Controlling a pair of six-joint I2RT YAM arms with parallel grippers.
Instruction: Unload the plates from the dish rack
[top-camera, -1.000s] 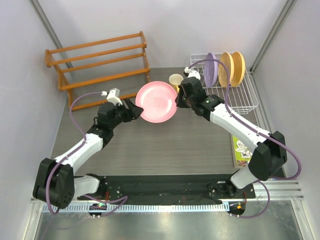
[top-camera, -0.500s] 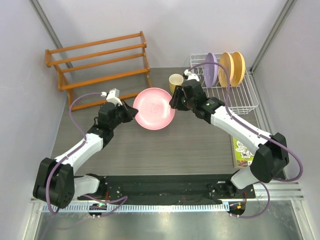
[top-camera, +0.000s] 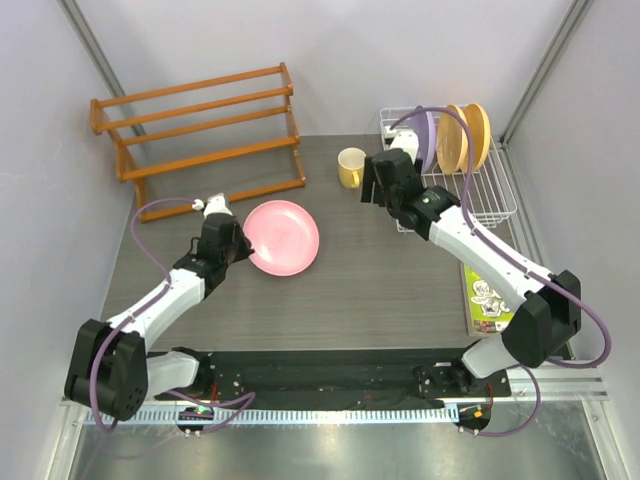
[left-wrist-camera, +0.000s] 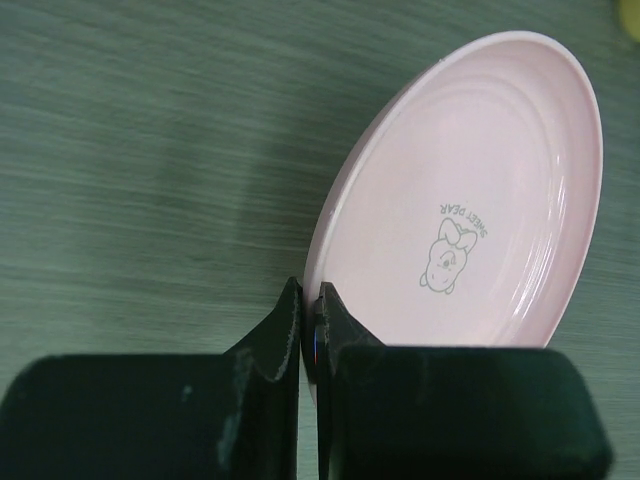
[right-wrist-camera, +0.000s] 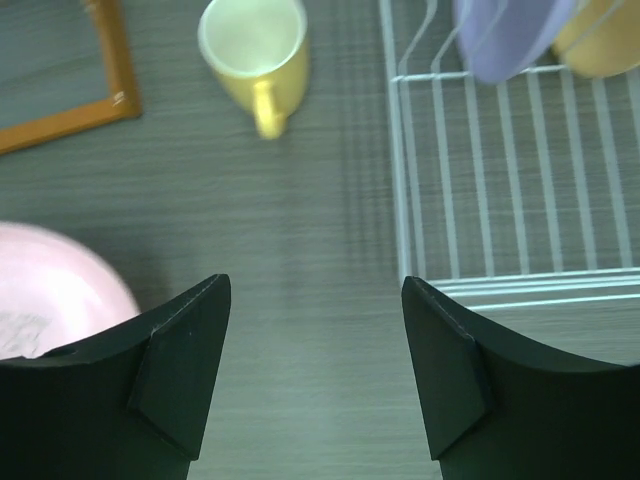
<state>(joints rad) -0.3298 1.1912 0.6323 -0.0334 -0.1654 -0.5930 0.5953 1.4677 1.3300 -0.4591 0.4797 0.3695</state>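
My left gripper (top-camera: 240, 246) is shut on the rim of the pink plate (top-camera: 283, 238), left of the table's middle. In the left wrist view the fingers pinch the near edge of the pink plate (left-wrist-camera: 470, 200), which tilts over the table, with the gripper (left-wrist-camera: 312, 300) tight on it. My right gripper (top-camera: 368, 185) hangs open and empty beside the white dish rack (top-camera: 480, 200). The lilac plate (top-camera: 424, 138) and two orange-yellow plates (top-camera: 455, 135) stand upright in the rack's far end. The right wrist view shows the open gripper (right-wrist-camera: 315, 290), the rack (right-wrist-camera: 500, 200) and the lilac plate (right-wrist-camera: 510, 40).
A small yellow mug (top-camera: 351, 165) stands just left of the rack, also seen as the mug (right-wrist-camera: 255, 45) from the right wrist. An orange wooden slatted rack (top-camera: 200, 130) fills the back left. A printed booklet (top-camera: 487, 300) lies at the table's right edge.
The left gripper shut on the pink plate and carried it down-left, lower over the table. The right gripper opened, let go of the plate and drew back toward the dish rack.
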